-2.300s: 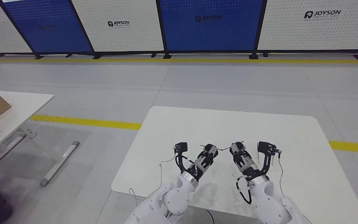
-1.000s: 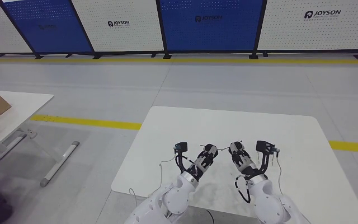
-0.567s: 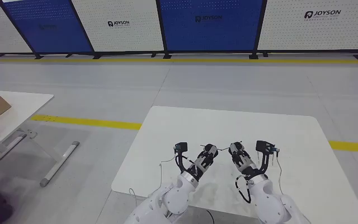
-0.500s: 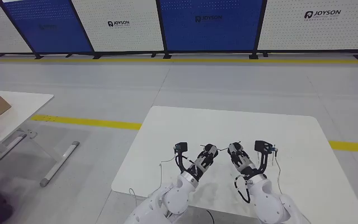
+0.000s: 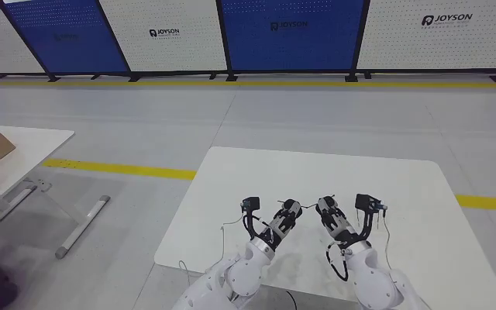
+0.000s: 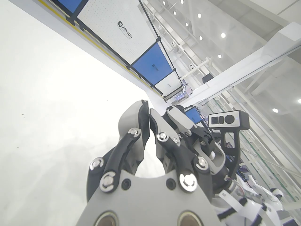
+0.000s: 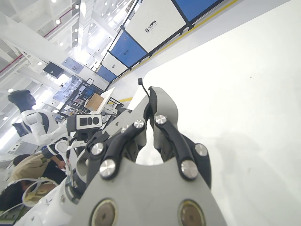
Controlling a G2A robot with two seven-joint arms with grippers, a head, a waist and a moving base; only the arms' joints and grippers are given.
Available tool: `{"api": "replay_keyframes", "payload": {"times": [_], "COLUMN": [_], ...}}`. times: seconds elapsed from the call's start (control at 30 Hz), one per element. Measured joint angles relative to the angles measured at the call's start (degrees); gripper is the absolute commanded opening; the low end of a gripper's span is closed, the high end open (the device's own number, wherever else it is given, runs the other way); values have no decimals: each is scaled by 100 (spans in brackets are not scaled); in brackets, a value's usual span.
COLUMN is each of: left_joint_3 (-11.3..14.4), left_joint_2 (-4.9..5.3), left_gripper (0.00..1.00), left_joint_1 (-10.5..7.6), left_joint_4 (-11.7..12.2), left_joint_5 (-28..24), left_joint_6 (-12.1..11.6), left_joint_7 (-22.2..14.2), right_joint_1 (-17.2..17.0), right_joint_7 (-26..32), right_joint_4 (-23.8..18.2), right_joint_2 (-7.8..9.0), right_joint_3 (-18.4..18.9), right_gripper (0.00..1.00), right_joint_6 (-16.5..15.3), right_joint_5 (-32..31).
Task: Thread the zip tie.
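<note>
— Where is the zip tie?
— The black zip tie is up in the air, over the near part of the white table. Its little square head pokes out past your right gripper, which is squeezed tight on the strap.
— And the left gripper?
— It is pinched closed too, just beside the right one. From above, a thin dark line runs between the two, so I think it holds the pointy end, but I cannot tell for sure.
— Which step are you on?
— I think you are lining up the tail with the hole in the head. Nothing looks pushed through yet.
— What does the next move need?
— A tiny, slow push. The hole is very small, so the tail must point straight at it, or it will slip past.
</note>
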Motion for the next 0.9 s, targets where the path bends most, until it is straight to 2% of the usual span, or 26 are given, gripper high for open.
{"api": "replay_keyframes", "payload": {"times": [0.3, 0.6, 0.77, 0.9], "left_joint_3": [0, -11, -21, -86], "left_joint_2": [0, -6, -8, -8], "left_gripper": [0, 0, 0, 0], "left_joint_1": [0, -1, 33, 48], "left_joint_4": [0, 2, -2, -4], "left_joint_5": [0, -3, -178, -276], "left_joint_6": [0, 3, -246, -302], "left_joint_7": [0, -49, -262, -285], "right_joint_1": [67, -36, -83, -115], "right_joint_7": [64, -151, -185, -202], "right_joint_4": [130, 86, 58, 50], "right_joint_2": [-42, -55, -60, -70], "right_joint_3": [-124, -32, 1, 5], "right_gripper": [0, 0, 0, 0], "right_joint_6": [-35, -105, -123, -119], "right_joint_5": [38, 97, 115, 155]}}
